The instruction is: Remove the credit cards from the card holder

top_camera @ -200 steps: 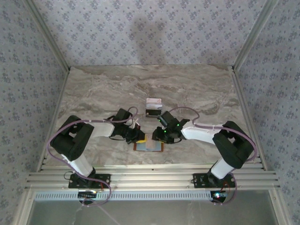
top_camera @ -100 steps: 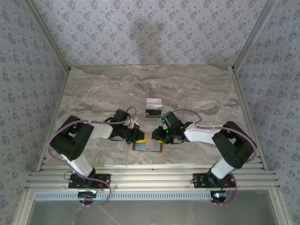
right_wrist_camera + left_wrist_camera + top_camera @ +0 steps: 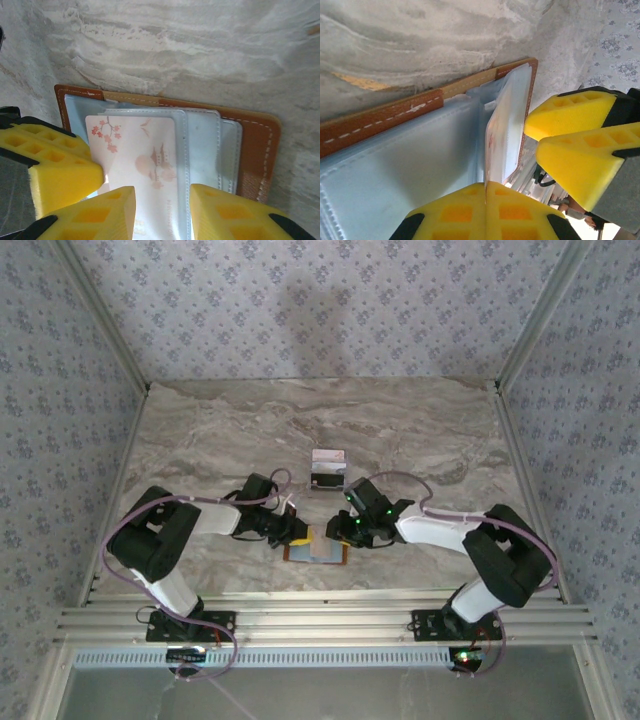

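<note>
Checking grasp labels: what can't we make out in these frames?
Pink card, right wrist view: near end cut off by the bottom edge between right gripper fingers; grip unclear.
Wallet, top view: partly covered by the left gripper and right gripper.
Loose cards, top view: too small to count.
</note>
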{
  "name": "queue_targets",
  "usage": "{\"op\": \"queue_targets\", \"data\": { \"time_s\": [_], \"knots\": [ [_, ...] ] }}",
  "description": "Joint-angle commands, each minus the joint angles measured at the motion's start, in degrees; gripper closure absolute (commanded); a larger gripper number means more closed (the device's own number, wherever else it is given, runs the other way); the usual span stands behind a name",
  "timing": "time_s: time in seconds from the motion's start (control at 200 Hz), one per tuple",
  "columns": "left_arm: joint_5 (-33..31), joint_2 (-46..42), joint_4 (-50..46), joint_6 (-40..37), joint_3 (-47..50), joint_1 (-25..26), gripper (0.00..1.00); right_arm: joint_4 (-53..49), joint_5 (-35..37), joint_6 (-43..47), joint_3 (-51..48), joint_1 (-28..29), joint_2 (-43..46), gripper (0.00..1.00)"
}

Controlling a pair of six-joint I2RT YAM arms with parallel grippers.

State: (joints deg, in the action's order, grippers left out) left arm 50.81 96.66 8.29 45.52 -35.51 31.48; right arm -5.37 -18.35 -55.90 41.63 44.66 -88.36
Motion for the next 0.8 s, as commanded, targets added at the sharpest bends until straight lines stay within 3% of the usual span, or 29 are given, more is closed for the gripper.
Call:
{"op": "queue_targets", "data": {
  "time_s": [0.0, 0.395, 0.64, 0.795],
  "knots": [
    [0.1, 0.6, -1.3, -1.1, -1.1, -0.2, 1.00, -0.6, -0.7, 1.2, 2.3, 0.9, -1.7, 0.65],
    [0.1, 0.3, -1.4, -1.1, -1.1, -0.2, 1.00, -4.3, 1.5, 1.3, 2.7, 1.1, -6.6, 0.66],
    [-0.8, -0.6, -3.5, -1.9, -1.4, -0.3, 1.00, -23.3, 12.6, 4.8, 10.9, 3.9, -9.4, 0.66],
    [-2.1, -1.9, -7.0, -3.5, -2.3, -0.3, 1.00, -28.8, 16.0, 6.2, 15.1, 5.5, -13.1, 0.66]
  ]
}}
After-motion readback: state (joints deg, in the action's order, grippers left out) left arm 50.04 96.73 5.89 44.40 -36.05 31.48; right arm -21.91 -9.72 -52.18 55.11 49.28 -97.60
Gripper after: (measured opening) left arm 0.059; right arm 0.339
